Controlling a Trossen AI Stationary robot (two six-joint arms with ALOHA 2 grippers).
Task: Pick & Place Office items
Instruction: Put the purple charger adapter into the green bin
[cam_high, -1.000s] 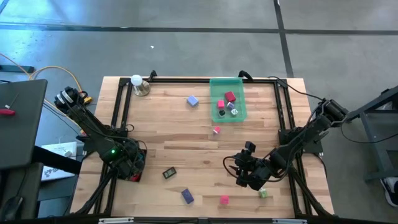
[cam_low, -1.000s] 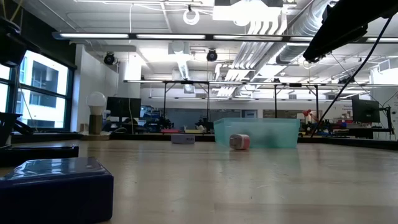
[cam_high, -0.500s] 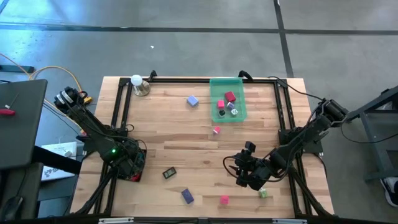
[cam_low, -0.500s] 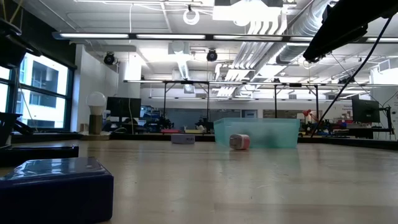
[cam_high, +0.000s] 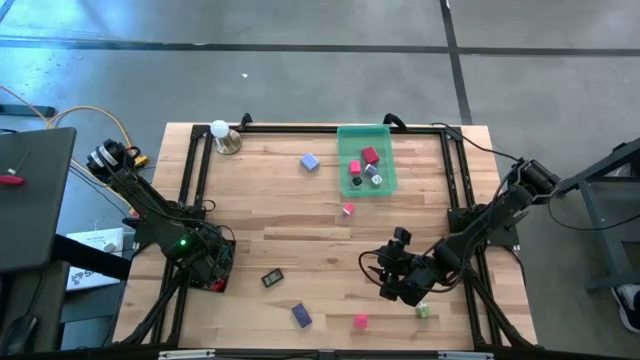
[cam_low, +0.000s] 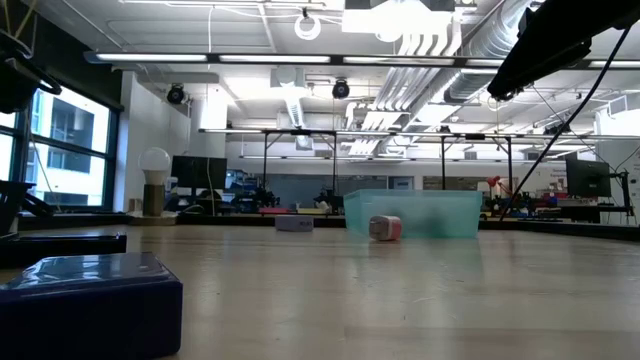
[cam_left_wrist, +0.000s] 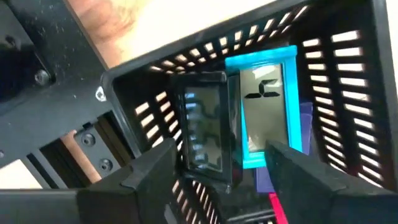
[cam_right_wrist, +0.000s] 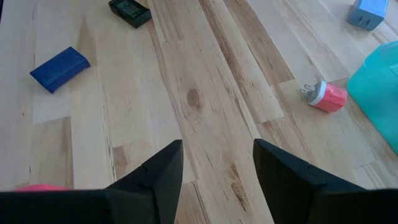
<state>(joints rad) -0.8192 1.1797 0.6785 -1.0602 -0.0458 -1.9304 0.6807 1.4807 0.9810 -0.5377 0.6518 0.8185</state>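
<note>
From above, your left gripper (cam_high: 213, 268) sits over a black slotted basket (cam_high: 222, 262) at the table's left edge, and your right gripper (cam_high: 392, 288) hovers over bare wood near the front right. You can count six loose items on the table (cam_high: 300, 220) and five in the teal tray (cam_high: 345, 135). At table height, one pink plug (cam_low: 385, 227) lies just before the tray and one dark blue block (cam_low: 90, 290) sits close. Your left wrist camera shows spread fingers, grasping nothing, above a teal-framed piece (cam_left_wrist: 267, 99) and a black one (cam_left_wrist: 202, 124) inside the basket. Your right wrist camera shows parted, empty fingers, with a blue block (cam_right_wrist: 60, 67), a black piece (cam_right_wrist: 129, 12) and the pink plug (cam_right_wrist: 324, 95) well ahead.
</note>
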